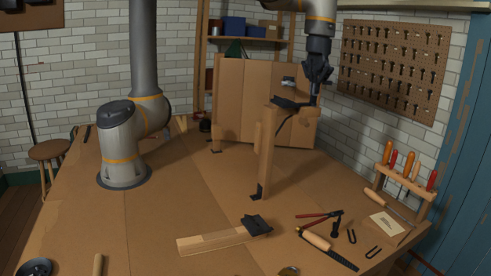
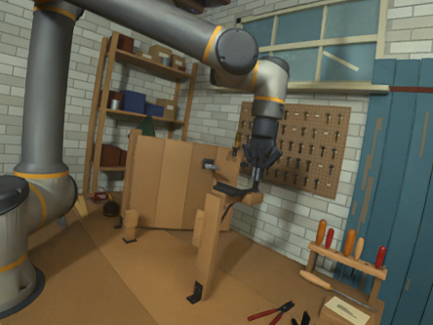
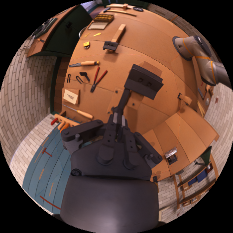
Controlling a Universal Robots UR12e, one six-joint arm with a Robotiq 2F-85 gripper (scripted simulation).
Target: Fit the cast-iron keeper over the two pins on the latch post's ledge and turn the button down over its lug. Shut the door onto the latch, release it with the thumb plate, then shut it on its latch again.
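Note:
The dark cast-iron keeper sits at the top of the wooden latch post, its flat plate over the post's ledge and its thin lug pointing away from the post. I grip that lug in my closed gripper, which comes straight down from above. Behind the post the panelled wooden door stands swung back towards the wall, and its metal latch plate faces out.
A tool rack with chisels stands at the right edge of the bench. A wooden block with a dark bracket, pliers and a file lie near the front edge. My arm's base stands left of the post.

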